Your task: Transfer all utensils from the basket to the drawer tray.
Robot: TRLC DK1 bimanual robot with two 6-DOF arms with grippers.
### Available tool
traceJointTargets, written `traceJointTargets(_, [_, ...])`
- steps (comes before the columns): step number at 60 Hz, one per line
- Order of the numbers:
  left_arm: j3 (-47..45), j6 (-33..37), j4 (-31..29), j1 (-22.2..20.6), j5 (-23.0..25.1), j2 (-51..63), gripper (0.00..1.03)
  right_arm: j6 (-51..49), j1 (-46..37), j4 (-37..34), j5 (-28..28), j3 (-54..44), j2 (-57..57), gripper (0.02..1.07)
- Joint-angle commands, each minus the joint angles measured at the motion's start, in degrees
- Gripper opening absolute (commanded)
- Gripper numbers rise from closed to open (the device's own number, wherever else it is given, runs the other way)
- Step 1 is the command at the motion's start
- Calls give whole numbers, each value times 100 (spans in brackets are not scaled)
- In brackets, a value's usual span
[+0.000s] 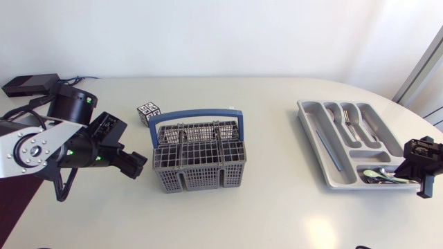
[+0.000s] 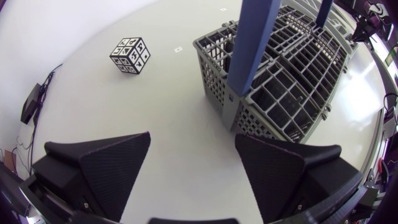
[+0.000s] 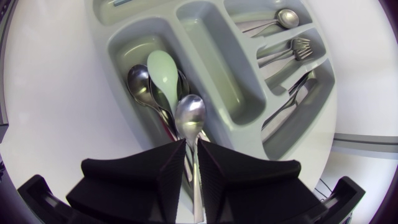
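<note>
Okay, right gripper (image 3: 191, 146) is clamped narrow on the handle of a shiny metal spoon (image 3: 190, 115), with both black fingers touching it from two sides. The spoon's bowl sticks out ahead of the fingertips, over the short end compartment of the light grey plastic drawer tray (image 3: 205, 56). In that compartment lie a pale green plastic spoon (image 3: 163, 71) and a second metal spoon (image 3: 138, 84), with dark handles bunched under them, too crowded to count. Cannot tell whether the held spoon touches them. The farther slots hold a third metal spoon (image 3: 283, 18), a metal fork (image 3: 298, 48) and, in the outermost slot, more cutlery (image 3: 292, 93) of unclear kind. Left gripper (image 2: 193, 165) is spread wide over the white table (image 2: 168, 112), just short of the grey mesh plastic basket (image 2: 292, 74) with its blue handle (image 2: 252, 43). The basket stands mid-table, well apart from the tray at the right side. A small cube with black-and-white marker patterns (image 2: 131, 55) sits near the basket, not touching it. A flat black box (image 1: 28, 84) lies at the far left corner.
</note>
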Motion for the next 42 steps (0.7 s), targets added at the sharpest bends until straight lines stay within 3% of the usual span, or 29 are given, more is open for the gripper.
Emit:
traceJointTargets(1, [34,23,-77,-32,33,-1,96,-186,100,4,-58,-138,-101,18])
traceJointTargets(7, [25,23,-85,-32,33,-10,96,-151,108,56,-40,-50,-30,16])
traceJointTargets(13, [25,23,-85,-32,33,-10,96,-160,29,47,-40,56,5,40])
traceJointTargets(19, [34,23,-77,-41,33,-1,96,-221,-59,12,-5,108,31,49])
traceJointTargets(38, [34,5,-85,-102,24,8,96,-450,-208,4,329,398,497,49])
traceJointTargets(42, [34,5,-85,-94,24,-1,96,-538,-217,-5,391,451,594,42])
